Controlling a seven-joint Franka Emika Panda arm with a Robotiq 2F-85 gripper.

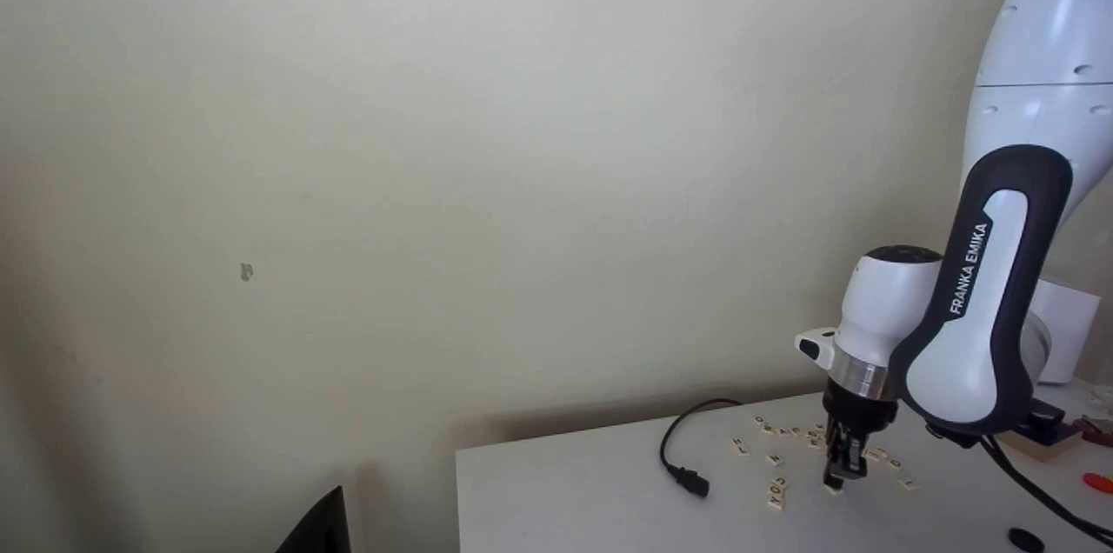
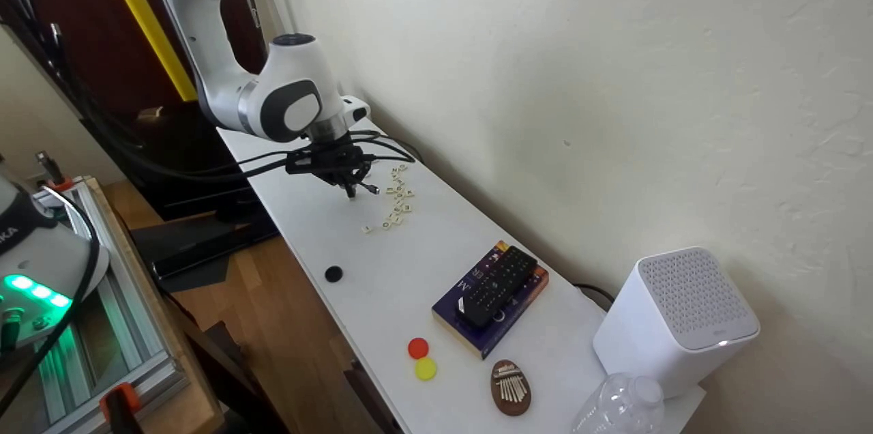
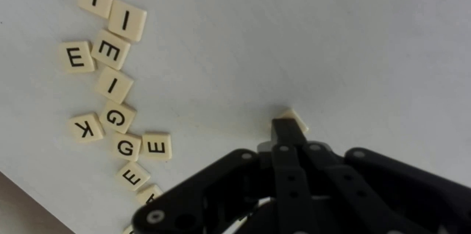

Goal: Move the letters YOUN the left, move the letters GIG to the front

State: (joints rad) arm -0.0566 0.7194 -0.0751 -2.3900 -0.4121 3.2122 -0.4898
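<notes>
Right under blk gripper (image 3: 290,133): flat tile (image 3: 294,117)

Bare table (image 3: 353,61) flanks fingers (image 3: 287,131); tile (image 3: 293,114) apparently beneath.

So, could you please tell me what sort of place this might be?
Probably a robotics lab, though it could be a robot set up in an ordinary room: there is a green-lit robot base, a bench with metal rails, and a robot arm over a white table.

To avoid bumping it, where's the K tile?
The K tile is on the wrist view's left side, just left of the upper G tile.
</notes>
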